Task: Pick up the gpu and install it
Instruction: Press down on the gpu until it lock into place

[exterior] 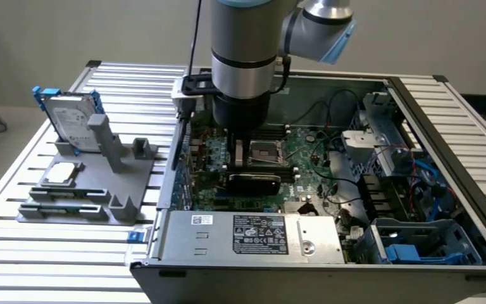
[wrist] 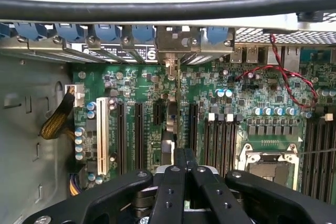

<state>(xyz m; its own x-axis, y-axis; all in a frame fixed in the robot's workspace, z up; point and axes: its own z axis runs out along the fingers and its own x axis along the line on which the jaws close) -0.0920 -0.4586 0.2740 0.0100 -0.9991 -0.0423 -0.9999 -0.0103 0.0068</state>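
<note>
Inside case (exterior: 445, 126) | hand (wrist: 185, 167) closed above gpu (exterior: 253, 183) | slots crowd both sides

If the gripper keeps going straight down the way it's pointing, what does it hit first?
Most likely the gpu, the black card directly under the gripper over the green motherboard. The jaws are shut; whether they already touch the card is unclear.
</note>
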